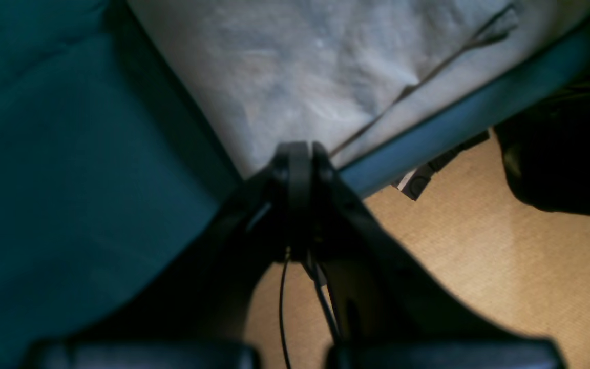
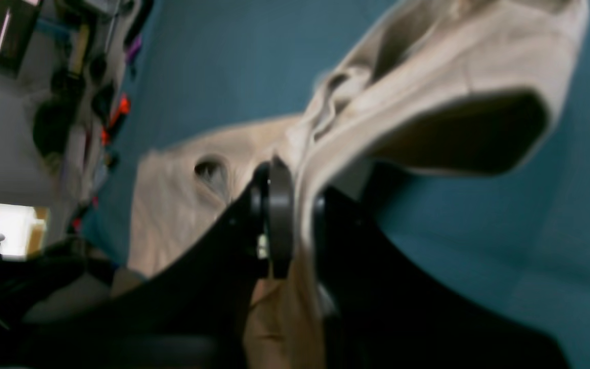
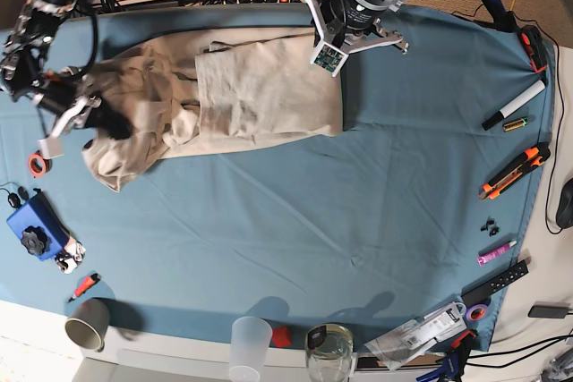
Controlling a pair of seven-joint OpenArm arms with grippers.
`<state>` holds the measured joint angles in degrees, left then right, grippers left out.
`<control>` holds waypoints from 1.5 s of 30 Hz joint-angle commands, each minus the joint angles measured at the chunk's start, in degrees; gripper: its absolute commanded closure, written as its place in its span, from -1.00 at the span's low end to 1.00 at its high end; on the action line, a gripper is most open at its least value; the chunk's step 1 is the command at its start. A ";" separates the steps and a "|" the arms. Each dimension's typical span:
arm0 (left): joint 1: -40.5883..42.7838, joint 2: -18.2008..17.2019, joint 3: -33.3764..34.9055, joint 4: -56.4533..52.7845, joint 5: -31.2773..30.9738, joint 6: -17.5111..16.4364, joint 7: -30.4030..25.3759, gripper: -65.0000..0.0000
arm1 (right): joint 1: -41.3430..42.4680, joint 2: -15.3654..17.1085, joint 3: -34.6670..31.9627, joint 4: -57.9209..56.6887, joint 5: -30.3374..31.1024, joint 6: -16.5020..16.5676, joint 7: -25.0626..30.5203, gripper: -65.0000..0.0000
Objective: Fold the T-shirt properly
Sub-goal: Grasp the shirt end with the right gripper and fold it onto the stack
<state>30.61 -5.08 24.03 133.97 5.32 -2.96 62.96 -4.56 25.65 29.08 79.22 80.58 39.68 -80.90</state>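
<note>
Over the table edge, the left wrist view shows the left gripper [image 1: 299, 154] clenched, jaws pressed together in the air above a corner of the plain beige cotton T-shirt [image 1: 320, 72]; no cloth is pinched between them, and the teal-blue tablecloth [image 1: 69, 154] fills the 9 o'clock side with wooden floor at 4 o'clock. Next, the right wrist view, blurred, shows the right gripper [image 2: 295, 215] grasping a bunched fold of the T-shirt [image 2: 428, 82], fabric running between the jaws while a sleeve opening gapes toward 2 o'clock. Finally, the base view alone gives the whole layout: the T-shirt [image 3: 260, 87] lies along the tablecloth [image 3: 313, 221] toward 11 o'clock, flat near the left gripper [image 3: 338, 49] but crumpled into a heap by the right gripper [image 3: 89, 114]; neither wrist view reveals that imbalance. My worry is that the right grip holds several layers, so pulling could drag the heap rather than spread it, and the left corner near the edge could slip off the table.
</note>
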 commanded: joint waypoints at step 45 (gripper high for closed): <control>1.14 0.28 0.20 1.03 22.82 10.86 -1.01 1.00 | 0.57 -14.97 -31.78 25.31 -14.62 0.32 0.90 1.00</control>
<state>31.55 -5.08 24.03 133.97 27.59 7.73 62.96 -4.75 10.33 -2.81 103.53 64.49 39.92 -81.19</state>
